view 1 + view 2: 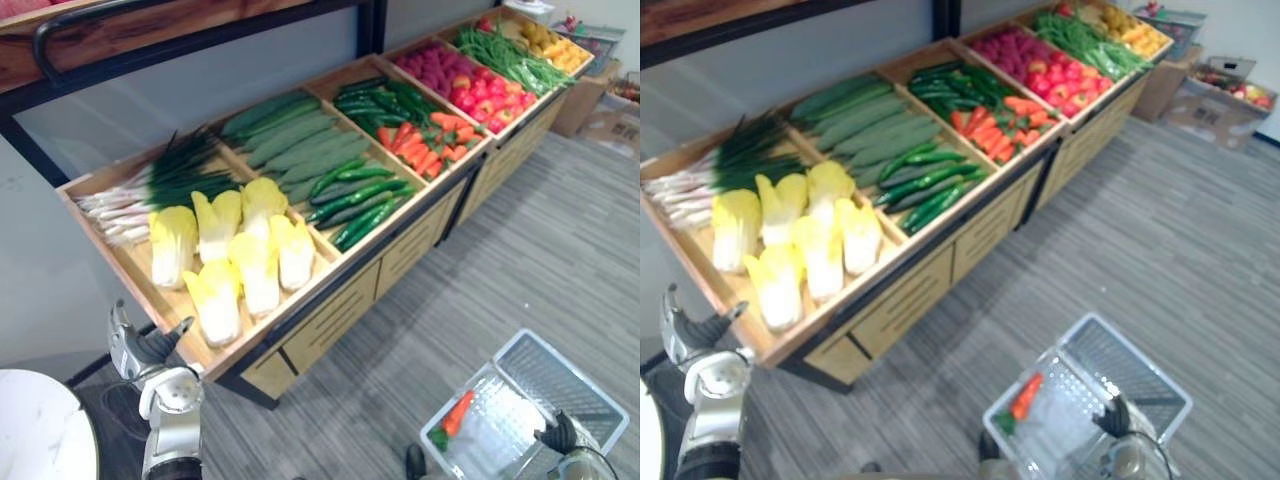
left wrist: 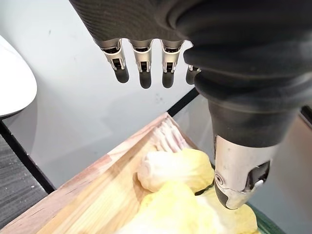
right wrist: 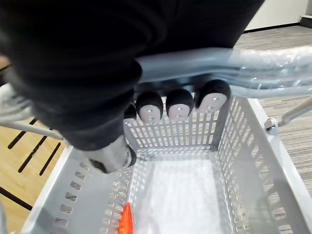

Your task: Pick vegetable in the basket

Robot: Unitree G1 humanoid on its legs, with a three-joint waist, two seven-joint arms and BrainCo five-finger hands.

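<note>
A wooden display stand holds vegetables in compartments. Pale yellow napa cabbages (image 1: 240, 250) fill the nearest one, beside spring onions (image 1: 150, 185). My left hand (image 1: 148, 348) hovers open at that compartment's front corner, fingers (image 2: 145, 66) straight, holding nothing. In its wrist view the cabbages (image 2: 175, 170) lie just past the thumb. My right hand (image 1: 558, 434) is shut on the handle (image 3: 263, 61) of a white perforated basket (image 1: 565, 378) that hangs low over the floor. One orange carrot (image 1: 457, 412) lies inside the basket.
Further compartments hold cucumbers (image 1: 290, 135), green peppers (image 1: 360, 205), carrots (image 1: 425, 145), red fruit (image 1: 470, 85) and green beans (image 1: 510, 55). Drawers run along the stand's front (image 1: 330, 320). Cardboard boxes (image 1: 595, 95) stand at the far end on grey carpet (image 1: 540, 260).
</note>
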